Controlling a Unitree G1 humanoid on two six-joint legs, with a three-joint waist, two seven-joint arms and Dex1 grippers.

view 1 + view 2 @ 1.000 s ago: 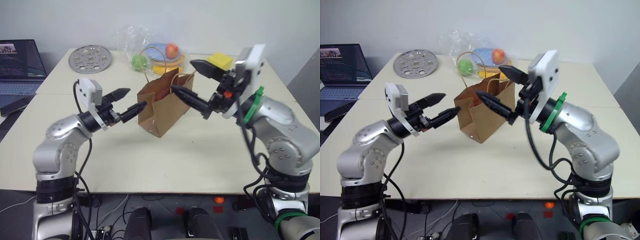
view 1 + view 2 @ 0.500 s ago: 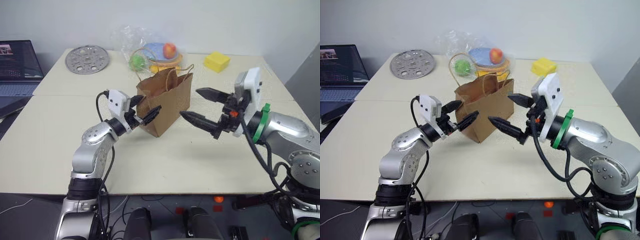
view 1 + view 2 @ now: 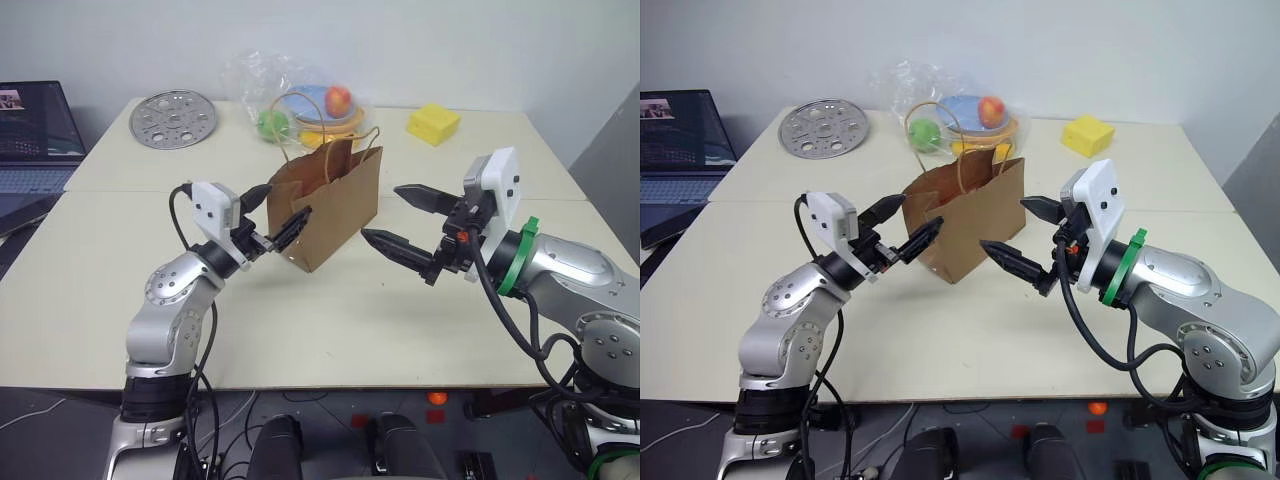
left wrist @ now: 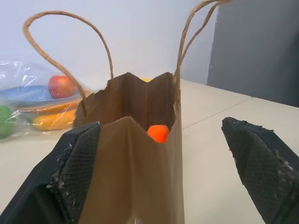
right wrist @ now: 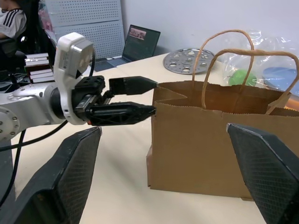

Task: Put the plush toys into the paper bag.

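Both grippers, left point(image 3: 276, 212) and right point(image 3: 397, 217), gape empty beside the unprinted paper bag point(image 3: 335, 205).

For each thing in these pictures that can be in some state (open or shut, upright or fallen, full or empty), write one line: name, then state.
paper bag: upright, mouth open, something orange inside.
left gripper: open, empty, at the bag's end.
right gripper: open, empty, beside the bag, apart from it.
clear plastic bag: lying crumpled, fruit inside.
laptop: lid up, screen lit.
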